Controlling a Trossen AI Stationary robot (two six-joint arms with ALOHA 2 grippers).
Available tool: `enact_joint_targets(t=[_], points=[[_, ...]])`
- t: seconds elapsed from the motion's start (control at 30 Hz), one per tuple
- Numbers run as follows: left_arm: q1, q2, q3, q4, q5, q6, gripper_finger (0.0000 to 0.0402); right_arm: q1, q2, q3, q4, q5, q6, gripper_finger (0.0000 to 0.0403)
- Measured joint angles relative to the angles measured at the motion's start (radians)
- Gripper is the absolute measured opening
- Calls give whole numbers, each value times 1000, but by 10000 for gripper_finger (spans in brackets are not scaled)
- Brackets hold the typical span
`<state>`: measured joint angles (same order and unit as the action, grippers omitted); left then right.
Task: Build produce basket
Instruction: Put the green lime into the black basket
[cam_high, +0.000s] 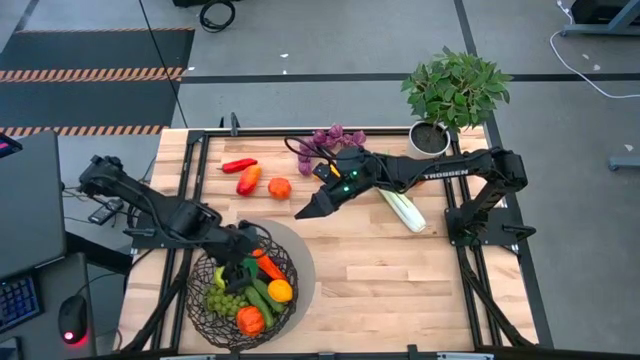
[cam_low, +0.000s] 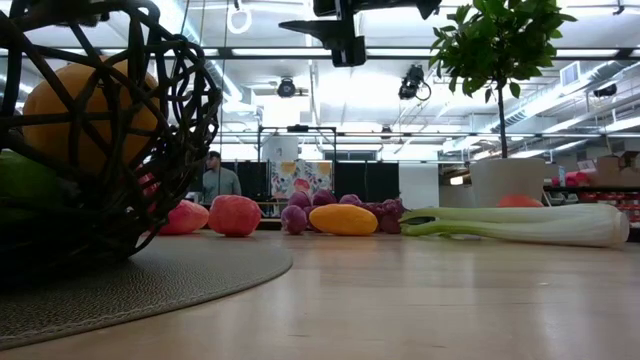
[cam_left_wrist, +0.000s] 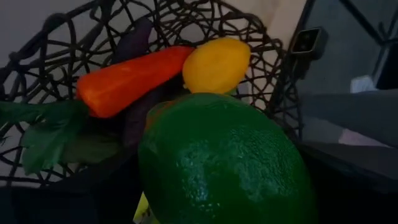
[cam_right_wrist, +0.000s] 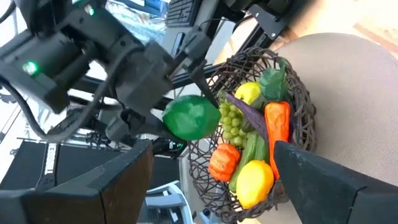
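- Wire basket (cam_high: 222, 310) on round mat (cam_high: 298, 262), near tabletop (cam_high: 380, 280) corner, partly masked by left arm.
- Green lime (cam_right_wrist: 191, 117) pinched in left claw (cam_high: 236, 272) over basket rim; fingers hidden in wrist view.
- Right claw (cam_high: 307, 209) spread, empty, mid-tabletop.
- Celery (cam_high: 402, 209) half under right arm; purple onions beyond.

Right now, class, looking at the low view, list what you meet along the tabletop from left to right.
basket → red produce → purple onions → orange-yellow produce → celery
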<state>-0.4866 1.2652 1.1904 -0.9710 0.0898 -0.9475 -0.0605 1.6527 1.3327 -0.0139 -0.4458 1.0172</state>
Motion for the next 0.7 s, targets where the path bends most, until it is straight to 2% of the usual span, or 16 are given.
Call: enact_joint_targets(t=[0.1, 0.3, 0.57, 0.7], points=[[1, 20, 0, 2, -4, 8, 357, 3, 0, 0, 0, 11, 0, 337], [44, 39, 0, 32, -76, -6, 357, 58, -1, 0, -13, 47, 1, 337], [125, 39, 0, 138, -97, -3, 357, 147, -1, 0, -25, 304, -1, 337], [149, 38, 0, 151, -97, 2, 357, 179, 13, 3, -11, 363, -21, 337]])
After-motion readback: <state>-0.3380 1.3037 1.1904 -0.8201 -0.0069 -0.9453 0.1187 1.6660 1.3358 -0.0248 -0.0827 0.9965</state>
